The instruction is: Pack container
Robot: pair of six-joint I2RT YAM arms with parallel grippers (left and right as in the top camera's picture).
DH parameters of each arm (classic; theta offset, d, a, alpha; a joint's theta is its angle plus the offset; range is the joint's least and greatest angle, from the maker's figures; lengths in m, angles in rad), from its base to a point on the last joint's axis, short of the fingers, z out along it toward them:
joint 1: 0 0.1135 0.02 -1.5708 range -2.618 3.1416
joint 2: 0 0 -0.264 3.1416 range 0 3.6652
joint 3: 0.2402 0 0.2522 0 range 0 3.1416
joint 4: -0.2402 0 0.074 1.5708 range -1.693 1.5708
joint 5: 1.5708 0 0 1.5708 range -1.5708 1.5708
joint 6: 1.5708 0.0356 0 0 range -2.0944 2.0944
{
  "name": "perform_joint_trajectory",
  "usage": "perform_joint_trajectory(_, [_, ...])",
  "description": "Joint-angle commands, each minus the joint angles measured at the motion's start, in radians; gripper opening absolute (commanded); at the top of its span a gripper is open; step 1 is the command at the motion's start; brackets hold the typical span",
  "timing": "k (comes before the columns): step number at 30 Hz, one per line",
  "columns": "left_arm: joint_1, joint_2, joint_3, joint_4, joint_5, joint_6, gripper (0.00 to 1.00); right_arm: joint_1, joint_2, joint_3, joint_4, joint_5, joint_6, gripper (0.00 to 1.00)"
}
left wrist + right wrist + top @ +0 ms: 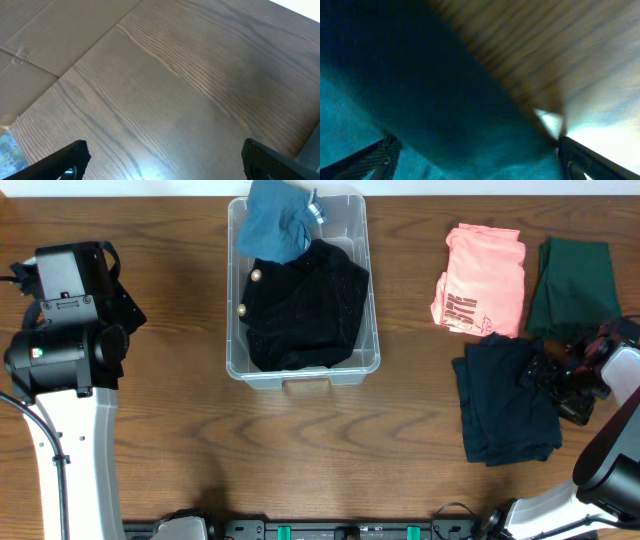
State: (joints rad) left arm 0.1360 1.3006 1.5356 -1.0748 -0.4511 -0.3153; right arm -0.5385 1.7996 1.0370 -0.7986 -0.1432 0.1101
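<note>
Two garments (305, 310) packed in container (233, 300); right gripper (477, 157), spread, hangs over my next pick, the navy garment (500, 415) at the table's (400, 460) right edge; left gripper (165, 157) spread, parked.

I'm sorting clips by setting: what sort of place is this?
Probably a robotics test bench, not a home: a left arm and right arm stand at a wood-grain table, with a clear container of garments and a pink garment folded beside it.

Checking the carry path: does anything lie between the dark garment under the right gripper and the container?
Nothing visible: only bare table separates the dark garment from the container; the pink garment lies just off that line.
</note>
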Motion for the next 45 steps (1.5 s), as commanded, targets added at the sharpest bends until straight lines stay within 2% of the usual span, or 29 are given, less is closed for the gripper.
perform_joint_trajectory(1, [0.005, 0.001, 0.006, -0.006, -0.005, -0.008, 0.98, -0.003, 0.032, -0.013, 0.001, -0.156, -0.07, 0.98])
perform_joint_trajectory(8, [0.005, 0.001, 0.006, -0.005, -0.005, -0.008, 0.98, -0.003, 0.034, -0.02, 0.044, -0.36, -0.153, 0.95])
perform_joint_trajectory(14, [0.005, 0.001, 0.006, -0.005, -0.005, -0.008, 0.98, -0.003, 0.034, -0.021, 0.051, -0.389, -0.153, 0.93])
perform_joint_trajectory(18, [0.005, 0.001, 0.006, -0.005, -0.005, -0.008, 0.98, -0.003, 0.034, -0.05, 0.056, -0.386, -0.152, 0.85])
perform_joint_trajectory(22, [0.005, 0.001, 0.006, -0.005, -0.005, -0.008, 0.98, -0.004, 0.034, -0.097, 0.081, -0.342, -0.092, 0.59])
perform_joint_trajectory(23, [0.005, 0.001, 0.006, -0.005, -0.005, -0.008, 0.98, -0.005, 0.034, -0.107, 0.087, -0.33, -0.082, 0.49])
perform_joint_trajectory(26, [0.005, 0.001, 0.006, -0.005, -0.005, -0.008, 0.98, -0.005, 0.033, -0.117, 0.1, -0.332, -0.077, 0.3])
perform_joint_trajectory(32, [0.005, 0.001, 0.006, -0.005, -0.005, -0.008, 0.98, -0.004, -0.02, -0.116, 0.134, -0.34, 0.01, 0.03])
perform_joint_trajectory(38, [0.005, 0.001, 0.006, -0.006, -0.005, -0.008, 0.98, 0.008, -0.215, -0.107, 0.179, -0.588, 0.072, 0.01])
perform_joint_trajectory(41, [0.005, 0.001, 0.006, -0.005, -0.005, -0.008, 0.98, 0.039, -0.345, -0.107, 0.301, -0.747, 0.216, 0.01])
perform_joint_trajectory(45, [0.005, 0.001, 0.006, -0.005, -0.005, -0.008, 0.98, 0.137, -0.491, -0.107, 0.517, -0.764, 0.404, 0.01])
